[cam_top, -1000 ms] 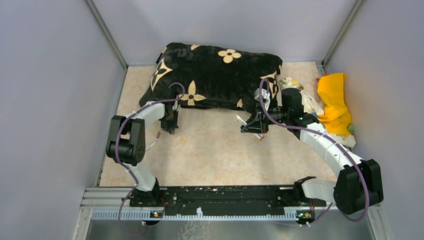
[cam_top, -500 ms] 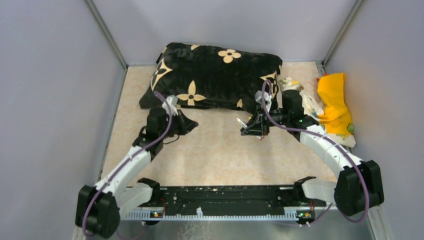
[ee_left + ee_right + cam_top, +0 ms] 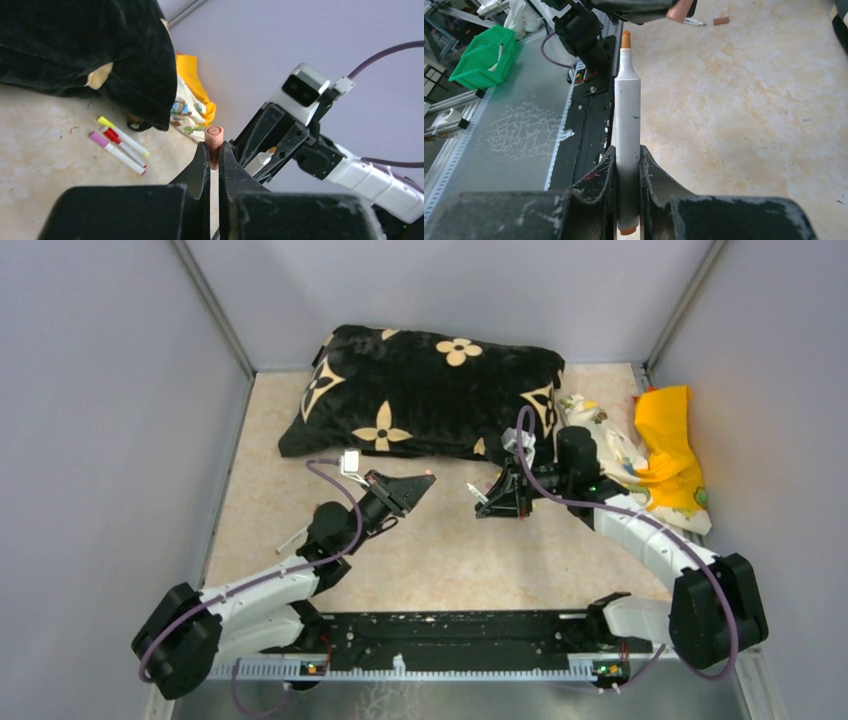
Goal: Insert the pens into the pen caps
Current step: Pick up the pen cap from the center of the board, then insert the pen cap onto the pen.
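**Top view:** left tool (image 3: 418, 483) swung from the cushion (image 3: 430, 390) to mid surface (image 3: 440, 560), now facing the right tool (image 3: 485, 496). Capping is judged imminent.

**Left wrist:** jaws pinched on salmon cap (image 3: 214, 137), a smooth cylinder. Three spare pens (image 3: 120, 145) lie beside the plush cushion.

**Right wrist:** jaws clamped on white pen (image 3: 627, 125), slender barrel, orange felt tip exposed.
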Available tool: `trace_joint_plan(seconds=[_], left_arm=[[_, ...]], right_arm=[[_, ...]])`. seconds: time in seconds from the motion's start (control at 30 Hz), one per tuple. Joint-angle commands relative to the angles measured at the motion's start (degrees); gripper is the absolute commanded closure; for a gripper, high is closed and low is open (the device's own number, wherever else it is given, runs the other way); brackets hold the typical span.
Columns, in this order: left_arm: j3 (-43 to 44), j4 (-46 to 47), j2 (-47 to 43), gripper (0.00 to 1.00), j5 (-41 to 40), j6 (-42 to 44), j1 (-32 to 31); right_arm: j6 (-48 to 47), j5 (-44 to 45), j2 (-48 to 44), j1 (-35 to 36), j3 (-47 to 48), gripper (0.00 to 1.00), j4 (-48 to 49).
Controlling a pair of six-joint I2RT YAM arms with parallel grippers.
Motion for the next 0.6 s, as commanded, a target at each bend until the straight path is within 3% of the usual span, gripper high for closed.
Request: trace_joint_plan(seconds=[0.0,0.23,0.57], left_arm=[[-0.1,11.8,3.2,1.00,-11.7,-1.3,-4.0],[1.4,19.1,9.6,1.00,-14.7,0.6,-7.8],[2.8,22.6,13.7,1.00,-16.0,2.8,-10.2]], right_arm=[[-2.5,1.8,1.3,1.2,1.4,1.00,-0.5],[-2.4,4.9,2.6,1.7,1.6,1.00,-1.1],[-1.0,8.4,4.7,2.6,1.9,1.00,-1.0]])
